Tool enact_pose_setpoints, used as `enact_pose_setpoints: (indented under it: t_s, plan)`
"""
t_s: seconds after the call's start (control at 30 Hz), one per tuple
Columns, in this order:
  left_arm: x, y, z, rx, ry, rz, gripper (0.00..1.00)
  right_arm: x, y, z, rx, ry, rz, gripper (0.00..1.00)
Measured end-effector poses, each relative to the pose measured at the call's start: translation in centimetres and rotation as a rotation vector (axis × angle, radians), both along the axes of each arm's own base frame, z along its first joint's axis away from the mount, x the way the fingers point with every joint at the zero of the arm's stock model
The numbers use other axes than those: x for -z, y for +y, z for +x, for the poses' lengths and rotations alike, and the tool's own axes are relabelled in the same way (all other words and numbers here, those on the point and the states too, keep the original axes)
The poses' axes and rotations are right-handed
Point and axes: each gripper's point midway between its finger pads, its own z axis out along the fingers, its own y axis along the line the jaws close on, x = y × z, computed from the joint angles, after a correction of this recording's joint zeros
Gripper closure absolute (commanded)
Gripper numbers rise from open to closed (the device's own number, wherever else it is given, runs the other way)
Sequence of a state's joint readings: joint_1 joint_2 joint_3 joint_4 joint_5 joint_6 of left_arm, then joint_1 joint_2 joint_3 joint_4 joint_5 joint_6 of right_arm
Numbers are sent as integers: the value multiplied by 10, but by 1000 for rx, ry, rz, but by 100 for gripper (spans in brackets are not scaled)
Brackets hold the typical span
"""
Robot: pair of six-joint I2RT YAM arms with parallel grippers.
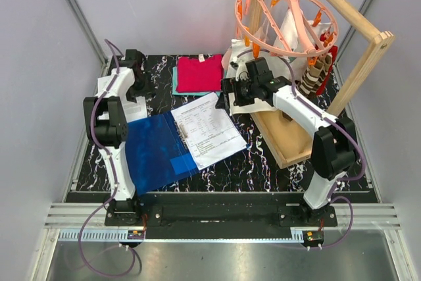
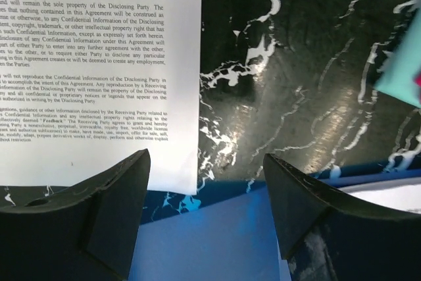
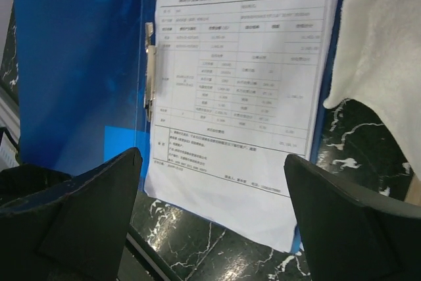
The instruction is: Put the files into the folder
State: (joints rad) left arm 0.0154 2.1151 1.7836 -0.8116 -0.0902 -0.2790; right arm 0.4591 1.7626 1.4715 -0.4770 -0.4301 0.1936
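Observation:
The blue folder (image 1: 154, 149) lies open on the black marble table, its metal clip (image 3: 151, 77) along the spine. A printed file with a table (image 1: 209, 129) rests on its right half, the sheet's (image 3: 237, 83) lower corner hanging past the folder's edge. Another file (image 2: 99, 77) with dense text lies on the table just beyond the folder's corner (image 2: 217, 241). My left gripper (image 1: 139, 90) hovers open over that corner and sheet, holding nothing (image 2: 207, 182). My right gripper (image 1: 230, 95) stands wide open above the file's far edge, also holding nothing (image 3: 214, 182).
Folded red cloth (image 1: 198, 72) on teal cloth (image 2: 404, 70) lies at the back. A white cloth bag (image 3: 388, 37) sits right of the folder. A wooden rack (image 1: 365, 64) with a round pink peg hanger (image 1: 286, 21) stands at the right on a wooden base (image 1: 283, 139).

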Motion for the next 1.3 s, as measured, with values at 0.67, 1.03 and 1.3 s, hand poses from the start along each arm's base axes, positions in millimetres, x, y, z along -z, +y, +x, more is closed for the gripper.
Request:
enact_pose_setpoints:
  t_s: [0.67,1.03,1.3]
  plan:
    - [54,27,-24,9,197,-24,53,-7,133,-26,-220,-2,103,0]
    - [54,26,-24,19,194,-46,71,25,207,18,-81,85,204,0]
    - [50,10,-30,38,181,-128,70,53,249,90,77,87,326,0]
